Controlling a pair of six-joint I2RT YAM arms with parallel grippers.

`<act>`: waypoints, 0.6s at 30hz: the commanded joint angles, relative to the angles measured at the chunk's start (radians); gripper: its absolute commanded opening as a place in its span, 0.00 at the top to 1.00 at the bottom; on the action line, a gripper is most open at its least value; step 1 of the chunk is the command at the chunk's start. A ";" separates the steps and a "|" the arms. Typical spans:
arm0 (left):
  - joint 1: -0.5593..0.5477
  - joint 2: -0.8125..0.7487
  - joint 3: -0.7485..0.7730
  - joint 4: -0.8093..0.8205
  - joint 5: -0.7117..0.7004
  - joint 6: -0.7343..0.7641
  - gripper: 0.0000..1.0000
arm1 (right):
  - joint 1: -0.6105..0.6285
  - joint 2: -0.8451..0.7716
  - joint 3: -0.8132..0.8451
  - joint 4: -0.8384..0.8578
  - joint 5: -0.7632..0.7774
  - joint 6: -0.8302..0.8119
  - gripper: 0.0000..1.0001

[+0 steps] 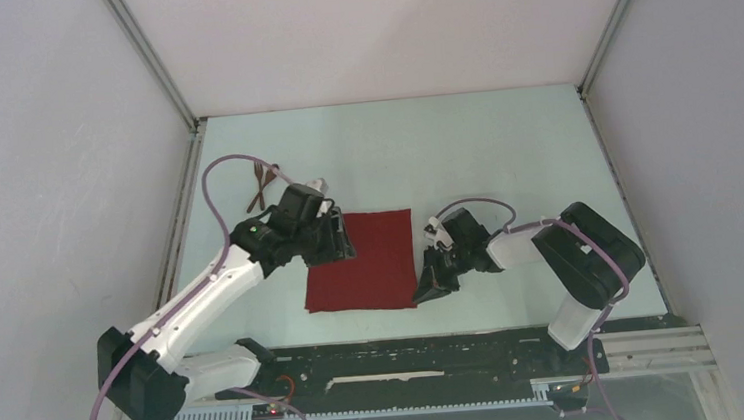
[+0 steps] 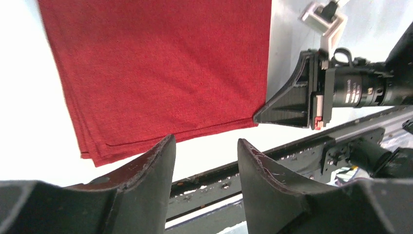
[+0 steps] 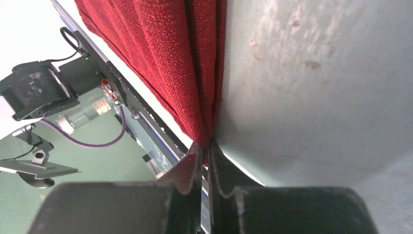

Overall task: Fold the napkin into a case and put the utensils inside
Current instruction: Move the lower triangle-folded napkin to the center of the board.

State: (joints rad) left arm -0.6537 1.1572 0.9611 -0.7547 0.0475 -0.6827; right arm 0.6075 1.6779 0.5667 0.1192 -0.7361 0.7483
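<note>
Right wrist view: right claw point(image 3: 206, 148) pinches napkin point(image 3: 160, 58), its corner hidden.

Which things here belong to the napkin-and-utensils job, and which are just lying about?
Job: napkin, folded in layers, its near right corner pinched in the right jaws; utensils, crossed, far left.
Just lying about: purple cables; black rail along the near edge.
</note>
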 commanded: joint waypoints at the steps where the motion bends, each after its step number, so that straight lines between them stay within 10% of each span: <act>1: 0.086 -0.067 0.008 0.017 0.017 0.067 0.44 | -0.037 0.024 0.081 -0.219 0.078 -0.130 1.00; 7: 0.198 -0.091 -0.022 0.047 0.112 0.128 0.43 | -0.217 0.079 0.226 -0.760 0.200 -0.337 1.00; 15: 0.308 0.003 -0.123 0.210 0.328 0.119 0.42 | -0.379 0.185 0.408 -0.908 0.301 -0.328 1.00; 18: 0.333 0.111 -0.123 0.297 0.458 0.074 0.43 | -0.377 0.248 0.561 -0.993 0.388 -0.366 0.79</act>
State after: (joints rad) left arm -0.3496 1.1645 0.8391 -0.6167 0.3012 -0.5770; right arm 0.2359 1.8488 0.9760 -0.7536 -0.5705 0.4511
